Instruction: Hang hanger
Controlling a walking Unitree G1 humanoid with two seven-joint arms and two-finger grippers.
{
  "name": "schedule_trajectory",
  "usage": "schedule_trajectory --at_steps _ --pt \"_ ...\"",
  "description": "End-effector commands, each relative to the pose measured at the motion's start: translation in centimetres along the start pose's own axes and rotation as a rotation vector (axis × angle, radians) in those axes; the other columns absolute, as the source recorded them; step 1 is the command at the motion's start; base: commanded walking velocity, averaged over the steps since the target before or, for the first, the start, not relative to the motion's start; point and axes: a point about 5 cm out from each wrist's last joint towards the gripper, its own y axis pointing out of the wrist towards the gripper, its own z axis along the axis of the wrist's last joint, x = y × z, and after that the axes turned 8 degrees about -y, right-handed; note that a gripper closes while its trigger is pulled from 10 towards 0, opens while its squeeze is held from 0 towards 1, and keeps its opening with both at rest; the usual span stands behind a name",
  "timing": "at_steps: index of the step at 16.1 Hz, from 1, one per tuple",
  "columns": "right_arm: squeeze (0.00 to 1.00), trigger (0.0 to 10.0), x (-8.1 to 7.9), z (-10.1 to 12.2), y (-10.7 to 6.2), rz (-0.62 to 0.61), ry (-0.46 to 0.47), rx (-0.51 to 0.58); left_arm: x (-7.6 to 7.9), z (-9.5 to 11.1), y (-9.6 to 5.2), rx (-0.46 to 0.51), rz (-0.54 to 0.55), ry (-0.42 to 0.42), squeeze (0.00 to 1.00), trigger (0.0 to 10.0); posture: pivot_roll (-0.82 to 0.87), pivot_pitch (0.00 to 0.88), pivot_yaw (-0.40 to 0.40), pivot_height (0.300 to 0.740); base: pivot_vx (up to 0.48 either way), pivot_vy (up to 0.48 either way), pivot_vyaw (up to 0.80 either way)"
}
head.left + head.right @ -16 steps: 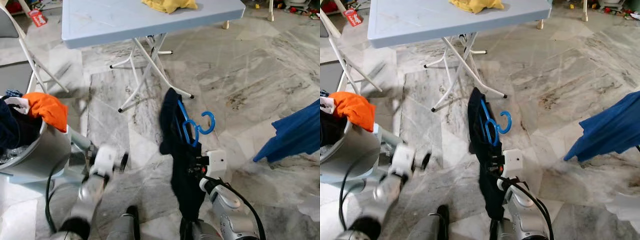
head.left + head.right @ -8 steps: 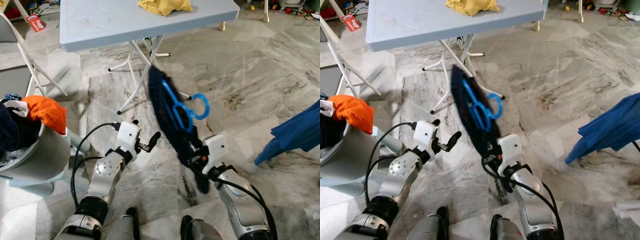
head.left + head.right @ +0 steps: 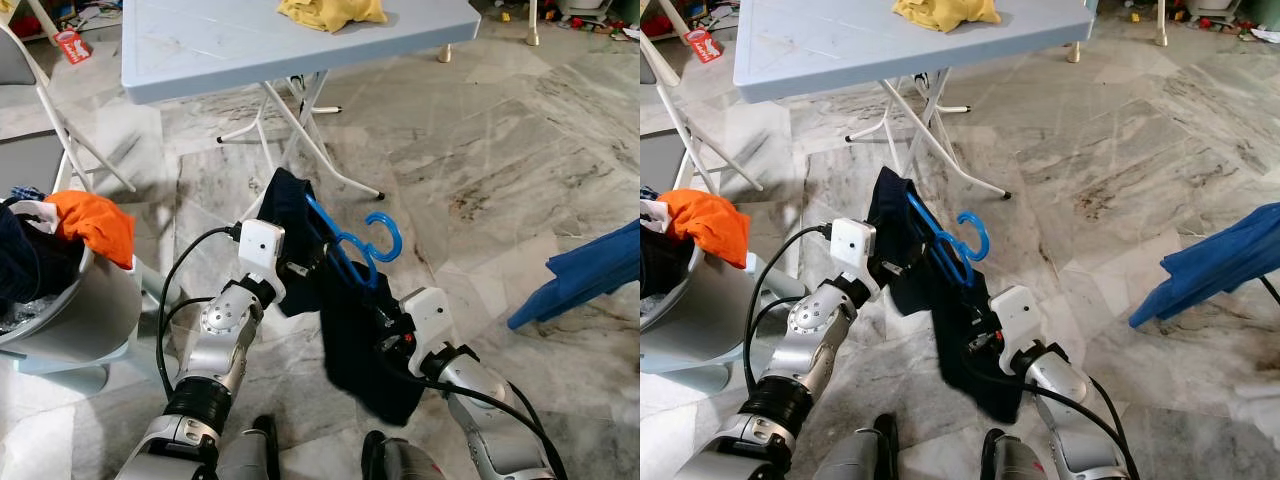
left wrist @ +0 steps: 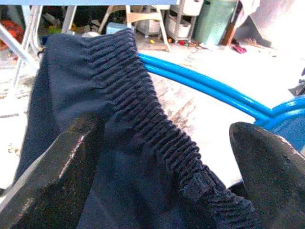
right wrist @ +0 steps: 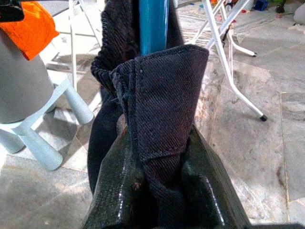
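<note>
A dark garment (image 3: 355,340) draped over a blue hanger (image 3: 345,252) is being held up above the marble floor (image 3: 480,170) at centre frame, clenched in the right claw (image 3: 385,325) so the hook is being kept free at 1 o'clock for hanging. The left claw (image 3: 300,272), spread open, is being brought to the waistband from 9 o'clock, apparently to steady the load. Compared with half a second earlier, the garment is being carried higher and the left claw is being pressed closer to it.
</note>
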Motion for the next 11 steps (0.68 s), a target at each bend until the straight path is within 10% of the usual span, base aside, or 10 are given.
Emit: schedule_trajectory --at_steps 1,8,10,11 --pt "0.0 10.0 0.0 0.7 0.0 0.004 -0.037 0.026 -0.2 0.2 0.0 0.001 0.012 -0.026 0.0 10.0 -0.09 0.215 0.032 0.74 0.0 0.0 0.0" --pt "0.0 10.0 0.0 1.9 -0.2 0.048 -0.052 0.071 -2.8 0.2 -0.1 -0.049 0.161 0.053 0.0 10.0 -0.1 0.216 0.032 0.74 0.0 0.0 0.0" --pt "0.0 10.0 -0.3 2.3 -0.5 0.089 -0.053 0.084 -3.7 0.4 -0.1 -0.061 0.198 0.066 0.0 8.0 -0.11 0.219 0.03 0.74 0.0 0.0 0.0" --pt "0.0 10.0 -0.6 2.5 -0.6 0.115 -0.057 0.087 -4.1 0.6 -0.1 -0.061 0.206 0.066 0.0 4.0 -0.12 0.22 0.029 0.74 0.0 0.0 0.0"
